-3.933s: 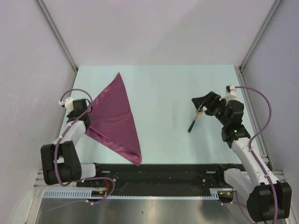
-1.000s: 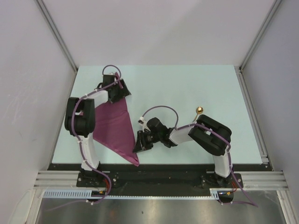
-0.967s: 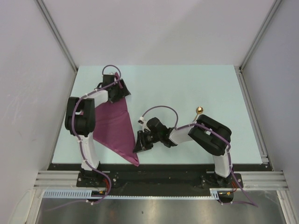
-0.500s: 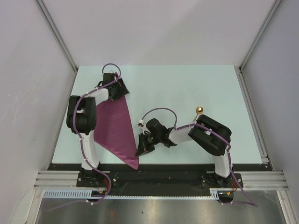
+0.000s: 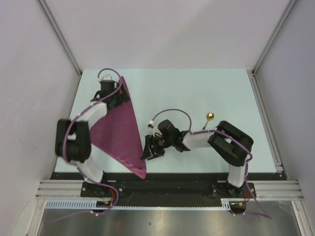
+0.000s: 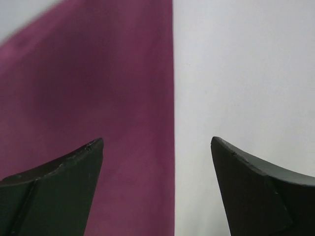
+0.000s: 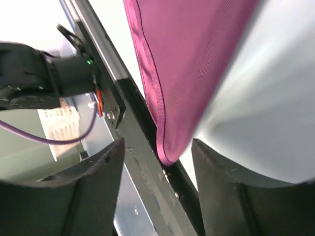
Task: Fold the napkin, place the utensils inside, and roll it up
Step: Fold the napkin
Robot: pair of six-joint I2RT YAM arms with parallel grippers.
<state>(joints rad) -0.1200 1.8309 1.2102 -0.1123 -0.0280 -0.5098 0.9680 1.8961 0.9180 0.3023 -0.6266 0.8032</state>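
The napkin (image 5: 120,132) lay folded into a triangle at the left centre of the table (image 5: 197,91), its long tip reaching the table's near edge at the bottom of the frame. The left end effector (image 6: 157,142) was spread over the napkin's right edge near the upper tip, holding nothing. The right end effector (image 7: 158,142) stood spread beside the lower tip, pinching nothing. The spoon (image 5: 209,118) lay right of centre, well apart from the napkin.

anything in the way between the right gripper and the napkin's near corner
Nothing visible does. The near corner of the folded magenta-purple cloth napkin shows directly ahead of the right gripper, framed by its open jaws, with nothing between.
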